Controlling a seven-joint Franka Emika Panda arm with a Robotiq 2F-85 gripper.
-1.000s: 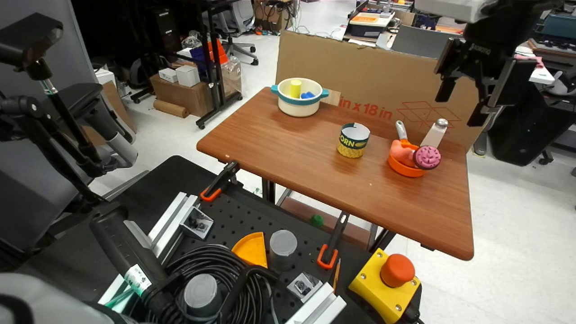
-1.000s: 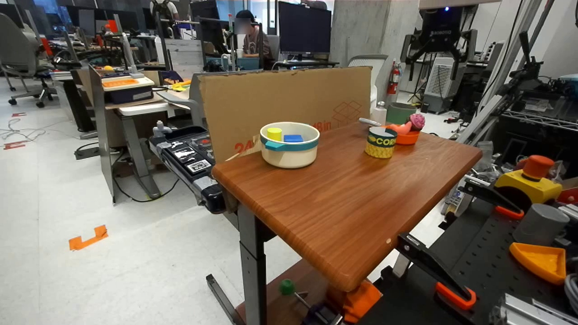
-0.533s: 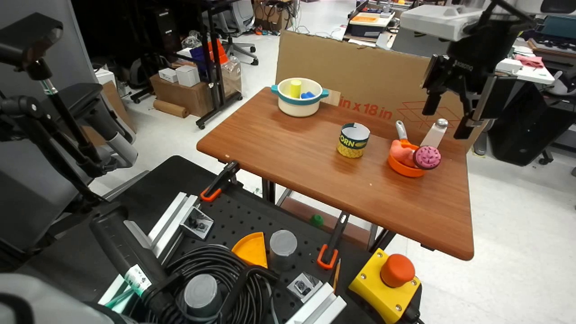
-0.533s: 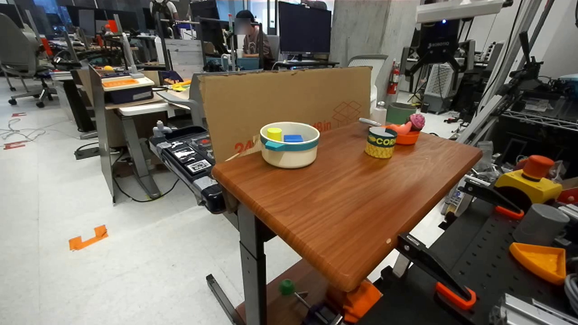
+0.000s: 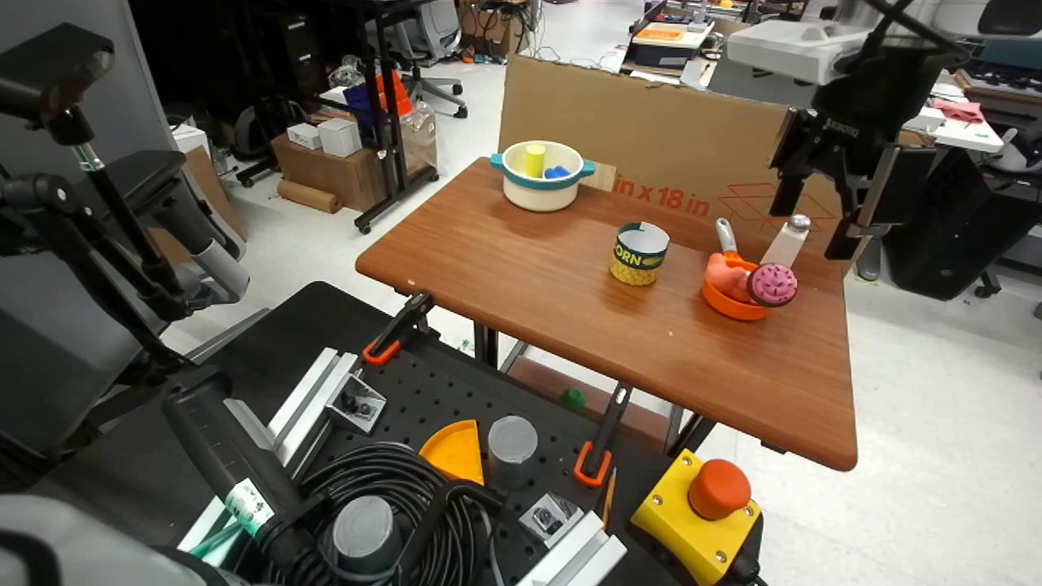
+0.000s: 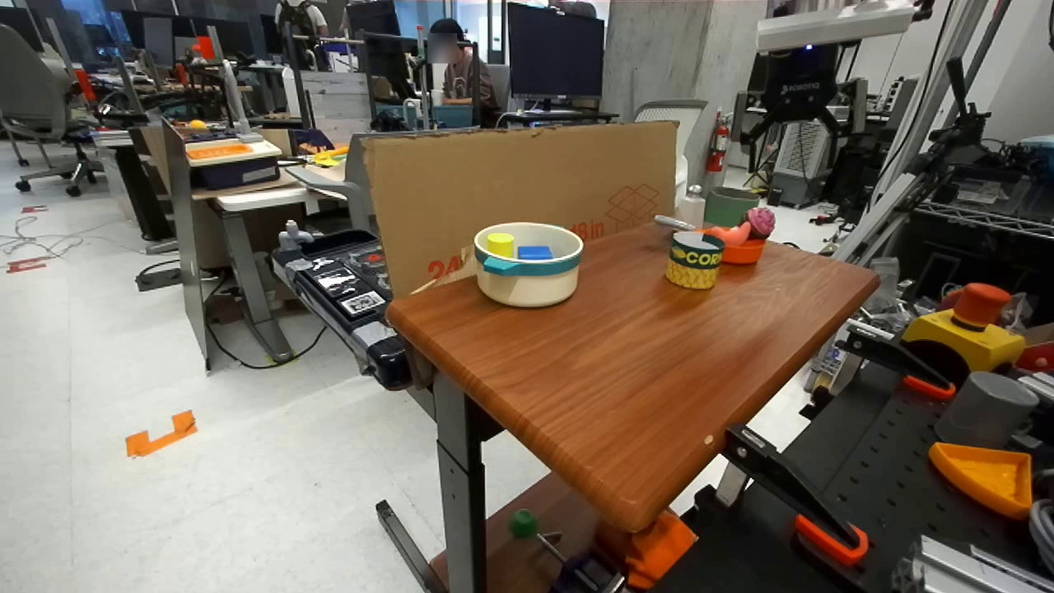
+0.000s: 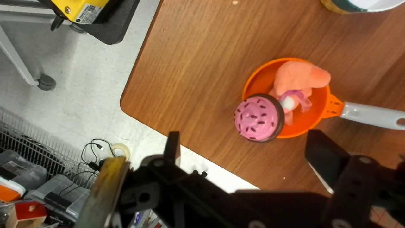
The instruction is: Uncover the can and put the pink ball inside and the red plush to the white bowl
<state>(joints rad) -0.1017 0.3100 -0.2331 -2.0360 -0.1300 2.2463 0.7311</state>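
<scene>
Black two-finger gripper [image 5: 811, 233] in mid-air near one end of the brown wood-grain table [image 5: 521, 260]; fingers [image 7: 172, 144] spread wide, nothing held. Wrist view: a round orange bowl [image 7: 311, 122] with a pale grey handle [image 7: 373, 115] lies beyond the fingertips, apart from them. In it, the coral-red soft plush [image 7: 295, 76], a white tuft on it. The bright pink ball [image 7: 257, 118], speckled brown and dark-edged, overlaps the bowl's rim beside the plush; whether the two touch, cannot tell. Short yellow cylindrical can [image 5: 639, 257], dark green band lettered CORN round its upper part, stands upright on the table near the orange bowl, apart from it. Top shows pale; lid or inside, cannot tell. Slim white bottle [image 5: 785, 244] with a grey cap, near the orange bowl in both exterior views. Round white bowl [image 6: 527, 290] with a blue-green rim stands well apart, at the table's opposite end; a yellow cylinder [image 5: 534, 160] and a blue block [image 6: 535, 252] inside. Cardboard sheet [image 5: 635, 130] upright along the table's long side.
</scene>
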